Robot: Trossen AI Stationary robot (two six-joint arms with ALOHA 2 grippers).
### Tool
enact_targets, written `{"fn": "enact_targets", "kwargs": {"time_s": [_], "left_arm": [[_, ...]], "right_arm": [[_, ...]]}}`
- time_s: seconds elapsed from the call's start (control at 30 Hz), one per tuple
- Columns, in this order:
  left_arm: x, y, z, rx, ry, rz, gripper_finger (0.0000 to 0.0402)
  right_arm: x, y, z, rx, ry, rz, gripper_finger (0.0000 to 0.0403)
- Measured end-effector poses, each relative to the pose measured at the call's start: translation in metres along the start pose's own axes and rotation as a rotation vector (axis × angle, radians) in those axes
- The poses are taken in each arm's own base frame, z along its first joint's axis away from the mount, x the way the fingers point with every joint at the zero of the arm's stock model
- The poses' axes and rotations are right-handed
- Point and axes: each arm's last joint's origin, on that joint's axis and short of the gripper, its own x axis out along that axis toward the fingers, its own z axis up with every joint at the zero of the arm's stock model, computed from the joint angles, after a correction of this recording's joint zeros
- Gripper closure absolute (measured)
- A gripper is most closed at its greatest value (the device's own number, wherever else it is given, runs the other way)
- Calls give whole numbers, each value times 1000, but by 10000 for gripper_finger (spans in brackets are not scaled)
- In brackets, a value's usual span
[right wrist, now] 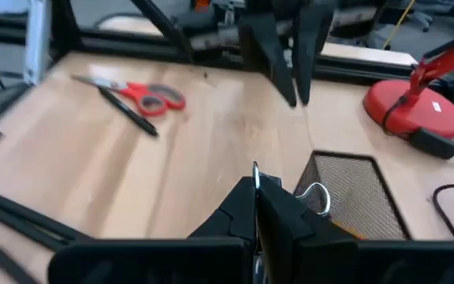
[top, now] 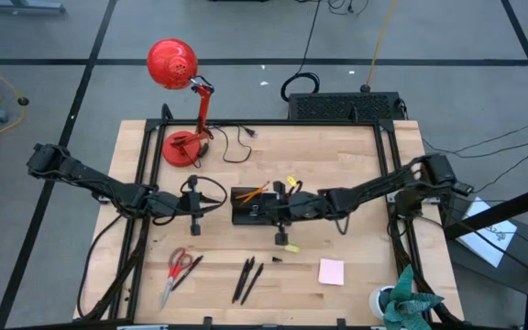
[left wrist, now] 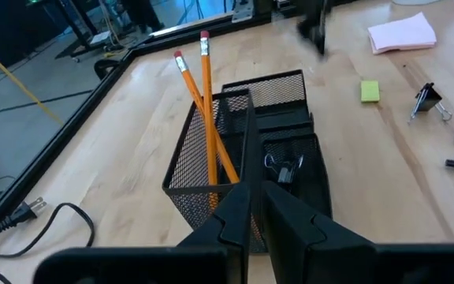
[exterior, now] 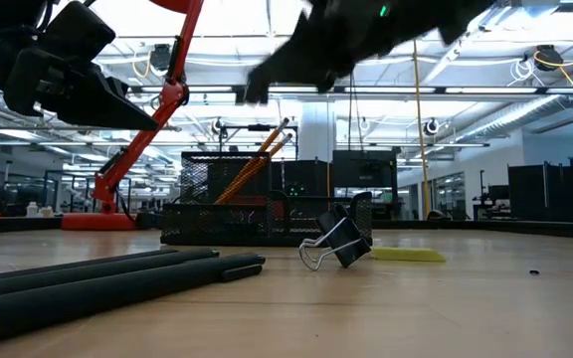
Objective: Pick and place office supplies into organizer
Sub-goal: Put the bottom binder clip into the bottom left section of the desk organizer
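Light wooden table top [top: 337,160], butcher-block planks, black frame along the edges. Directly on it: black mesh organizer [top: 250,206] near the middle; red desk lamp [top: 183,147] with its round base toward the far left, black cable [top: 232,147] beside it. Along the near edge: red-handled scissors [top: 176,269], black pens [top: 248,279], pink sticky-note pad [top: 331,270]. Between organizer and near edge: small yellow piece [top: 291,247], black binder clip [exterior: 334,242].
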Motion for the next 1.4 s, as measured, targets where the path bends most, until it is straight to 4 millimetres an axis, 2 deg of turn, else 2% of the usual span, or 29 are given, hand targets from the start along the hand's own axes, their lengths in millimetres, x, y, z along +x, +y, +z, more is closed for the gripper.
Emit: {"fn": "enact_targets", "kwargs": {"time_s": [0.23, 0.53, 0.67, 1.0, 1.4], "left_arm": [[0, 1, 0, 37, 2, 28, 360], [0, 2, 0, 53, 2, 61, 360], [0, 2, 0, 54, 5, 70, 360], [0, 2, 0, 53, 6, 70, 360], [0, 2, 0, 51, 6, 70, 360]], "right_arm": [[33, 3, -29, -40, -1, -23, 402], [65, 7, -39, -126, 79, -90, 403], [66, 7, -39, -153, 105, -137, 403], [62, 19, -43, -356, 164, -227, 403], [62, 21, -46, -357, 187, -192, 400]]}}
